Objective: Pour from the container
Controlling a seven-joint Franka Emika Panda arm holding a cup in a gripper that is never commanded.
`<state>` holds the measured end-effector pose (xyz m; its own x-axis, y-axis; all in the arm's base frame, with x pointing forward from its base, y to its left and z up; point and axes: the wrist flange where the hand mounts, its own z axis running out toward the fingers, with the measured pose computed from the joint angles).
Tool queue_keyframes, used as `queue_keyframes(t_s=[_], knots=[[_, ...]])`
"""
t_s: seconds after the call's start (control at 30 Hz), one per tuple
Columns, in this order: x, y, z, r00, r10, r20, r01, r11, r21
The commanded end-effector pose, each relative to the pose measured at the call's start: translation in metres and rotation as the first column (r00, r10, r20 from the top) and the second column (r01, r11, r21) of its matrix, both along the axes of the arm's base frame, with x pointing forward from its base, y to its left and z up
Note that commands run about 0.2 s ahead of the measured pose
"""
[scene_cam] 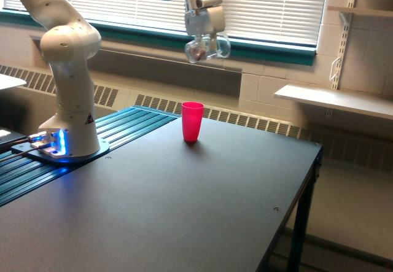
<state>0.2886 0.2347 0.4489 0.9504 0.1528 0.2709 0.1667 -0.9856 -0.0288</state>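
Directly beneath the end effector [204, 38] hangs the gripped container [206, 48].

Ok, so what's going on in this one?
A Franka arm holds a small clear container in its gripper, high above the black table. Something small and reddish shows inside it. It hangs roughly above a red cup that stands upright on the table. Nothing is visibly pouring yet.
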Motion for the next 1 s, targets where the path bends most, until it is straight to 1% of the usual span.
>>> queue_keyframes(t_s=[0.03,0.17,0.43,0.53,0.63,1.0], knots=[[-0.027,0.004,-0.013,0.997,0.066,-0.043,-0.067,0.998,-0.022],[-0.041,0.003,-0.023,0.994,0.08,-0.076,-0.082,0.996,-0.03],[-0.061,0.003,-0.044,0.986,0.112,-0.12,-0.117,0.992,-0.04],[-0.065,0.003,-0.051,0.983,0.121,-0.135,-0.127,0.991,-0.042],[-0.069,0.004,-0.059,0.979,0.13,-0.155,-0.136,0.99,-0.034],[-0.076,0.009,-0.08,0.971,0.137,-0.197,-0.149,0.988,-0.046]])
